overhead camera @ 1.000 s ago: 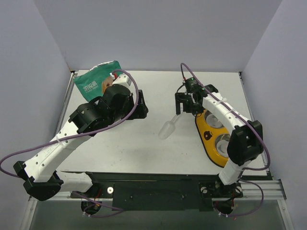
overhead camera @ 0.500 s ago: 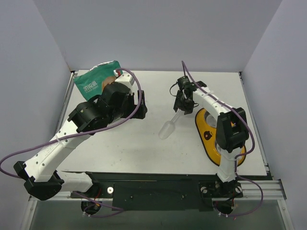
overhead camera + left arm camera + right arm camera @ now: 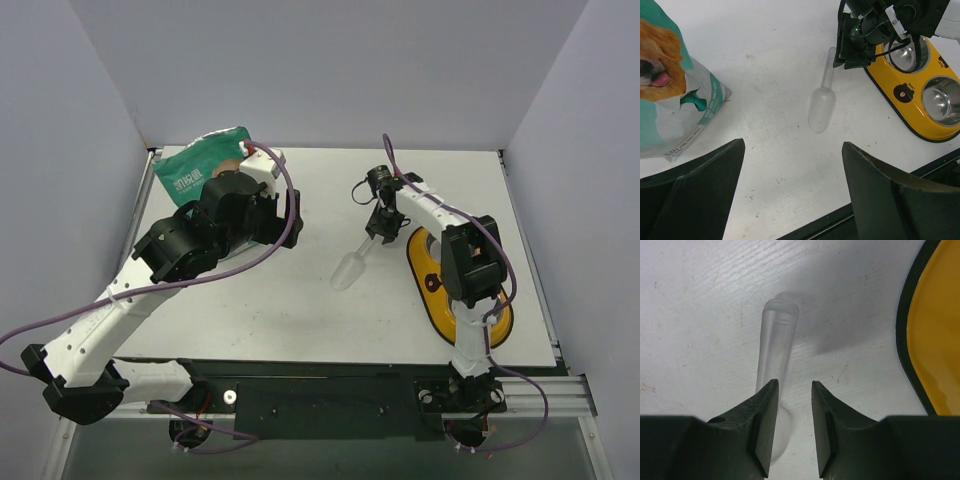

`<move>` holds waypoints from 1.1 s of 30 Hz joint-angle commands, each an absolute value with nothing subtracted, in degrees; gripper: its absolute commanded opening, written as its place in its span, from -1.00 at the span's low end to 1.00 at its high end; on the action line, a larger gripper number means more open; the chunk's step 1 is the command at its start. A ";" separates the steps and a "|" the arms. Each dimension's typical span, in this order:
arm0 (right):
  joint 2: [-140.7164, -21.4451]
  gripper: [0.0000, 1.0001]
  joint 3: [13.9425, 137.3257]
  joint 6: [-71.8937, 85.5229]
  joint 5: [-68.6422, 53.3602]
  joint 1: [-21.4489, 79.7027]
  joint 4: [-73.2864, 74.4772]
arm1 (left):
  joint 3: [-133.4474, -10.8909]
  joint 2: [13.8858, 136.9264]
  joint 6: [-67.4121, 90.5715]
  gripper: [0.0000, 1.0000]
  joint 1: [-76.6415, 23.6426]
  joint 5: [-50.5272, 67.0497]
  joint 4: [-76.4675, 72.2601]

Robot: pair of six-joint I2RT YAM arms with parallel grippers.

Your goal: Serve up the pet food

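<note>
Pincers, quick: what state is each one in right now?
Left pincer: open, empty.
Right pincer: closing, poised over the scoop handle, not gripping it.

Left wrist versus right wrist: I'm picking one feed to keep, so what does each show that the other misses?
Only left wrist: the teal bag, two steel bowls, the whole cup end of the clear scoop. Only right wrist: a close look at the right gripper, fingers closing over the handle. Both: the scoop handle, the yellow feeder, the white table.
</note>
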State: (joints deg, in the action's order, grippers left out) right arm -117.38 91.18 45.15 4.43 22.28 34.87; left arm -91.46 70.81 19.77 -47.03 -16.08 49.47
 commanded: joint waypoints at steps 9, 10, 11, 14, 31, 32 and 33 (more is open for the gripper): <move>-121.55 -0.72 93.43 51.76 5.10 21.45 35.15 | -90.35 68.20 15.64 0.80 -47.02 -18.46 45.88; -121.12 -0.76 92.73 52.64 4.75 21.62 35.07 | -90.53 68.46 15.64 0.80 -47.02 -18.46 45.88; -120.59 -0.81 92.03 54.39 4.31 21.80 34.81 | -90.70 68.64 15.64 0.80 -47.02 -18.28 45.62; -116.48 -0.98 85.29 63.24 2.64 23.37 32.71 | -91.40 69.26 15.91 0.79 -47.02 -18.11 45.53; -98.97 -0.29 64.87 61.90 0.72 32.34 20.57 | -97.28 71.54 27.67 0.79 -43.07 -16.00 51.23; -98.53 -0.24 64.78 56.65 -3.13 32.34 20.39 | -97.64 71.72 28.47 0.79 -42.81 -15.91 52.20; -97.74 -0.15 64.43 51.12 -4.64 32.43 20.48 | -98.08 71.63 29.61 0.79 -42.28 -15.21 52.47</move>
